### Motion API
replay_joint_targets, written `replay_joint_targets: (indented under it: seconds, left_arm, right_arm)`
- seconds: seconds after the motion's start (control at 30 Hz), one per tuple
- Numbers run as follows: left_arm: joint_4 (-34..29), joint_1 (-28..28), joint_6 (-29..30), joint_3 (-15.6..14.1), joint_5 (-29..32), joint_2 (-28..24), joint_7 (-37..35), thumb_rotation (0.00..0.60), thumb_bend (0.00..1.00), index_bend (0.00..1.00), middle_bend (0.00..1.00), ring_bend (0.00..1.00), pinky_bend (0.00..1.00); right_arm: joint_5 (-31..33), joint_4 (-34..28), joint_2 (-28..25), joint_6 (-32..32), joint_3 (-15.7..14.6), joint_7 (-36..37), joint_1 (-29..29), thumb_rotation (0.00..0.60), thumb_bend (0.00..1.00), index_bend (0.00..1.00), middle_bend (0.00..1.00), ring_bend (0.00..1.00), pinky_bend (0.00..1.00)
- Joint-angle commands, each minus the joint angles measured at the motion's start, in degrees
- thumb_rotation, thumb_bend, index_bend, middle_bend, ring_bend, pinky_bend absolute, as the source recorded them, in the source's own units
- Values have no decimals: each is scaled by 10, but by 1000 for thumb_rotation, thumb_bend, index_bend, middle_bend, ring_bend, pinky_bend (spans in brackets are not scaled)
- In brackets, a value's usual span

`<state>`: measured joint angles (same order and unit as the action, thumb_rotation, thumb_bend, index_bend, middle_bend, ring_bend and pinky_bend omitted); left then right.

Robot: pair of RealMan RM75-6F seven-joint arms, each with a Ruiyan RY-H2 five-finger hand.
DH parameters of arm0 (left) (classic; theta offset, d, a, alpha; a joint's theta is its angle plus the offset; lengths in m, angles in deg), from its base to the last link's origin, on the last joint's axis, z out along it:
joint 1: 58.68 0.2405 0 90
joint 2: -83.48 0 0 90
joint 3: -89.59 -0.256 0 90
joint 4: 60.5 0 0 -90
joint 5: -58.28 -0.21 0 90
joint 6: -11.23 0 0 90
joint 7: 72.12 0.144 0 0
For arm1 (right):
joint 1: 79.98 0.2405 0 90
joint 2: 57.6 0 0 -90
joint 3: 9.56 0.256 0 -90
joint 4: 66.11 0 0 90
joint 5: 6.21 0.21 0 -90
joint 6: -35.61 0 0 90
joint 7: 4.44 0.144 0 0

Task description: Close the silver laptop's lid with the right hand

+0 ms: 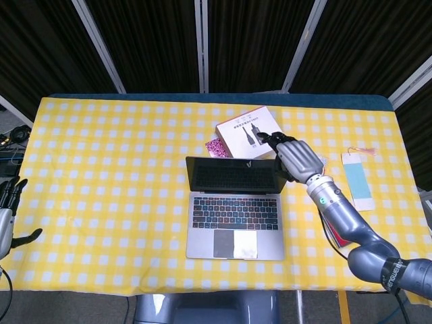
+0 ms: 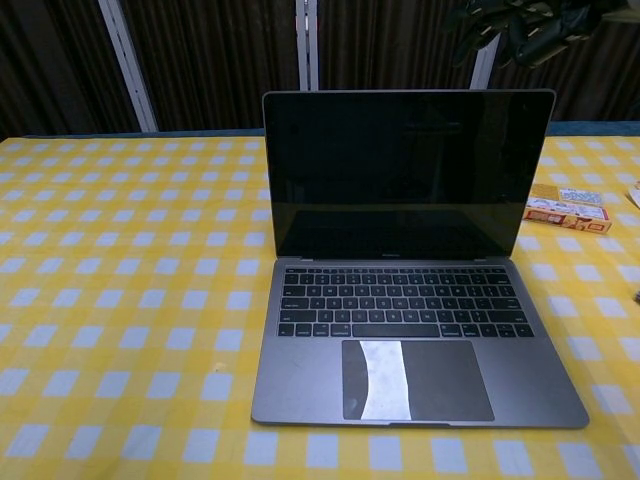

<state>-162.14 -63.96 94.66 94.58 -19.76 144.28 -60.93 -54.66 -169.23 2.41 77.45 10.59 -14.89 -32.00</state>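
Lid (image 1: 234, 174) upright, edge running left-right; my right hand (image 1: 291, 158) hovers just behind its right top corner, fingers (image 2: 500, 20) loosely apart, holding nothing. L hand (image 1: 7, 216) far off.

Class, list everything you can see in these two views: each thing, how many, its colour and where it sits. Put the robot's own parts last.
Tablecloth: one, yellow-and-white check, covering the table.
Laptop: one, silver, open, centre.
White box: one, behind the laptop.
Pink packet: one, left of the white box.
Orange box: one, right of the laptop.
Bookmark: one, pale blue, tasselled, far right.
Red item: one, mostly hidden under the right arm.
Left hand: at the left edge, holding nothing.
Right hand: above the lid's right corner, fingers spread.
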Motion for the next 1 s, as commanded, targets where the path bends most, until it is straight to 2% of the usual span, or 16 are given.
replay_joint_targets:
  seconds: [0.03, 0.23, 0.37, 0.57, 0.8, 1.0]
  left_arm:
    - [0, -1, -1, 0, 0, 0, 0, 600, 0, 0, 0, 0, 0]
    - [0, -1, -2, -1, 1, -1, -4, 600, 0, 0, 0, 0, 0]
    - [1, -1, -1, -1, 2, 0, -1, 600, 0, 0, 0, 0, 0]
    - [1, -2, 0, -1, 2, 1, 2, 600, 0, 0, 0, 0, 0]
    - [1, -2, -1, -1, 4, 2, 3, 600, 0, 0, 0, 0, 0]
    - [1, -2, 0, -2, 4, 3, 4, 600, 0, 0, 0, 0, 0]
  right_arm:
    - [41, 9, 19, 3, -14, -28, 25, 600, 1000, 126, 211, 131, 220]
    - [79, 11, 32, 15, -34, -59, 50, 600, 1000, 189, 270, 191, 250]
    - [89, 5, 29, 19, -42, -66, 57, 600, 1000, 241, 319, 239, 278]
    - [99, -14, 16, 10, -47, -61, 63, 600, 1000, 269, 352, 270, 310]
    - [83, -47, -6, -5, -50, -43, 62, 600, 1000, 275, 357, 275, 317]
    - [39, -84, -27, -15, -58, -27, 48, 600, 1000, 275, 357, 275, 317]
